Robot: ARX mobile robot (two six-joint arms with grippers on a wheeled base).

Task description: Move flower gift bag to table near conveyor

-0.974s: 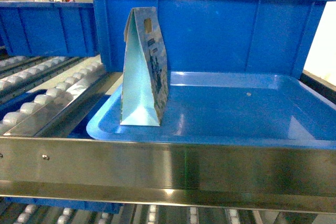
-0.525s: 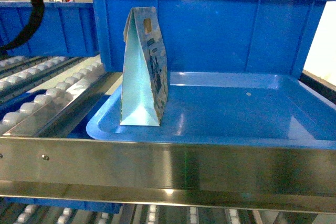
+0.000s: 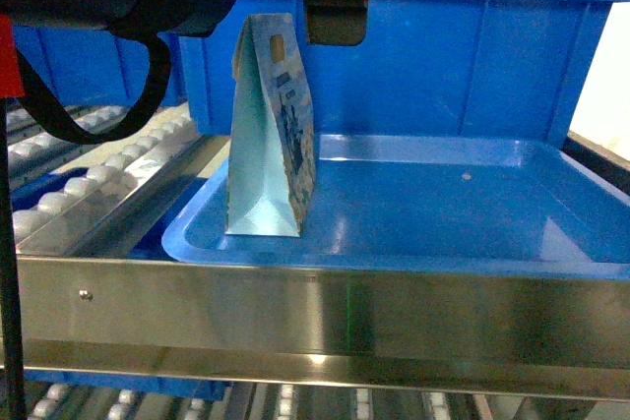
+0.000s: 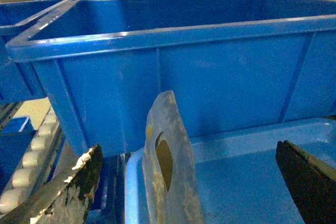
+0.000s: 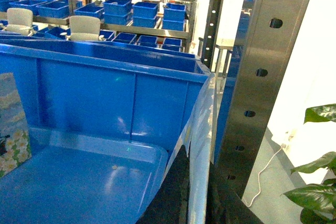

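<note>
blue bins are lining the conveyor (image 3: 89,189); we are hovering our left hand (image 4: 189,182), spread wide and empty, over the upright flower gift bag (image 3: 274,130).

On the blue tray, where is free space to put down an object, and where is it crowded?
The blue tray is bare from the gift bag rightward to its right rim. The crowded part is the left end, where the bag stands upright and the left gripper straddles its top with open jaws.

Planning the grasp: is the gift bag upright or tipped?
Upright: the bag stands on its flat base in the tray, top edge up.
</note>
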